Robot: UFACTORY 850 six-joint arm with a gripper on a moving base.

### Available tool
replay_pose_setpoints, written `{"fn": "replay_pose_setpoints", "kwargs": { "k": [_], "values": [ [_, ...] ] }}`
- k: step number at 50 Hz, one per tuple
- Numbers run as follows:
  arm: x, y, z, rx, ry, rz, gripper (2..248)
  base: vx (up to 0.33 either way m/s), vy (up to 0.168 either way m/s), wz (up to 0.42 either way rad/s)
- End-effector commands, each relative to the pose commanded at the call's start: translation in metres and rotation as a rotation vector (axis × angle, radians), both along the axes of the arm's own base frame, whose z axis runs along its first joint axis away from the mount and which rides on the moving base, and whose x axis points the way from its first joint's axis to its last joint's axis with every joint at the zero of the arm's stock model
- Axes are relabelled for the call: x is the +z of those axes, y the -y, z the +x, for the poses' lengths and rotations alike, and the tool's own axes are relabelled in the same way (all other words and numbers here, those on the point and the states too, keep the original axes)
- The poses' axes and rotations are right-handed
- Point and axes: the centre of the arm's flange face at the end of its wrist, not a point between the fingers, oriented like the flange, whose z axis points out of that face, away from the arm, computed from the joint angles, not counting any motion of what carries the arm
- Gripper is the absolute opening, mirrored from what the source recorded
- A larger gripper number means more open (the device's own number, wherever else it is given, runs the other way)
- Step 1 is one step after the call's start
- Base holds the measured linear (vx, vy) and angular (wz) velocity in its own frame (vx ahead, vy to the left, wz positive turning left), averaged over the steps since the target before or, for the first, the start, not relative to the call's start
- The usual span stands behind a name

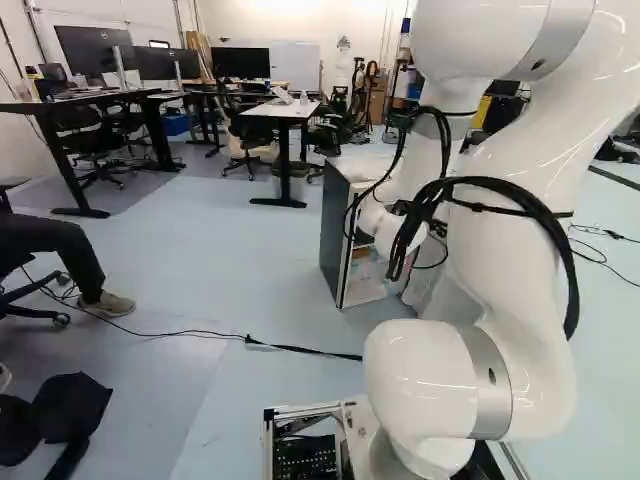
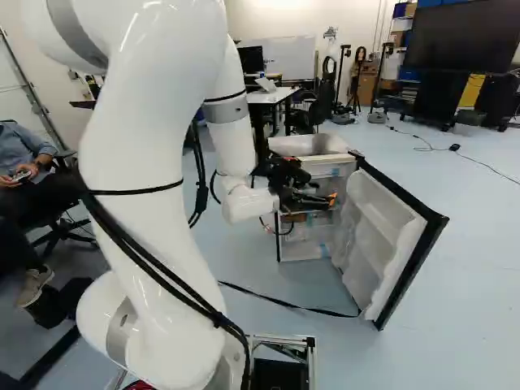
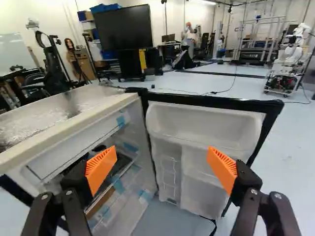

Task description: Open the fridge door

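Gripper [image 2: 328, 199] wide: in the wrist view its two fingers stand well apart, an orange pad [image 3: 100, 168] on each, with the fridge door [image 3: 204, 120] showing ahead between them. I read no grip on the door. The door is swung well out from the fridge [image 3: 63, 129], its white inner side turned toward my gripper, dark edge round it, moulded bins [image 3: 194, 140] down its face.

Fridge body lies ahead and to one side of the fingers, front open. Inside I make out shelves, pieces of blue tape [image 3: 121, 121] and some dark things on a shelf, too jumbled to name. Its top looks silvery and crinkled.

From the right base view, my arm [image 2: 154, 171] rises left of the middle and reaches across to the fridge, bringing the gripper before the opening, near its upper part. Door stands to the right of the opening there, upright. In the left base view the arm covers much of the fridge; I see its dark side panel and part of the open front.

Around it: a dark cable [image 1: 205, 333] along the floor, a desk [image 1: 286, 112] farther off, and, in the wrist view, a big screen [image 3: 123, 27] and another robot [image 3: 289, 59] in the distance
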Motion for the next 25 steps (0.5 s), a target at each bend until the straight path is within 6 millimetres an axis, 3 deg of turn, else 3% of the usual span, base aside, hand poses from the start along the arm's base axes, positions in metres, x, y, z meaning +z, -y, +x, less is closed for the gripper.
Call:
{"fn": "replay_pose_setpoints", "kwargs": {
  "k": [25],
  "values": [
    [0.03,-0.054,-0.029,0.314,-0.038,0.03,247,0.0,0.0,0.0]
  ]
}}
